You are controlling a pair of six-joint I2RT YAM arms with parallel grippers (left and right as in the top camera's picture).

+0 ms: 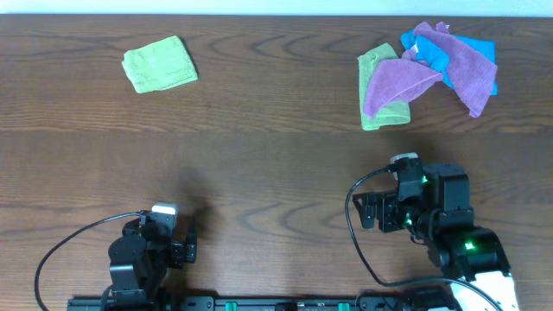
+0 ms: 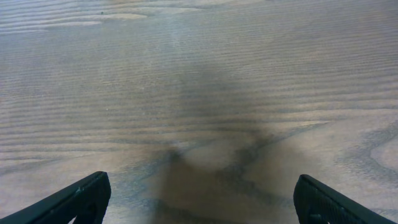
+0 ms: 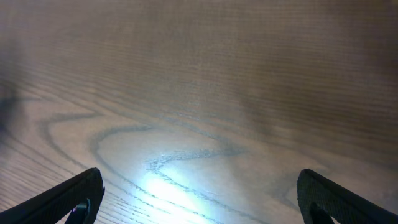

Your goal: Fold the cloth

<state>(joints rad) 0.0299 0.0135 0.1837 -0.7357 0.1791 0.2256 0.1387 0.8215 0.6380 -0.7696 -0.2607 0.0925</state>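
A folded light-green terry cloth square (image 1: 160, 65) lies flat near the far left corner of the dark brown wood-grain table (image 1: 276, 155), with nothing else touching it. At the near edge, left of centre, sits the left arm (image 1: 143, 255). In its wrist view the left gripper (image 2: 199, 199) is spread wide, one dark fingertip (image 2: 84, 198) in each lower corner of the picture. Only bare wood and a soft shadow show between them.

Toward the far right corner lies a loose heap of cloths. A rumpled pale-green cloth (image 1: 377, 62) forms its left side. A purple cloth (image 1: 397, 82) is draped across the pale-green one in a rounded flap, touching it. To the right of this a bright blue cloth (image 1: 435, 57) shows through, and a second purple cloth (image 1: 462, 73) lies crumpled over it, trailing toward the near side.

At the near edge, right of centre and well apart from the heap, sits the right arm (image 1: 432, 216), with green lights glowing on it. The right gripper (image 3: 199, 196) is also spread wide and holds nothing. Its fingertips (image 3: 78, 198) frame bare table with a bright glare patch.
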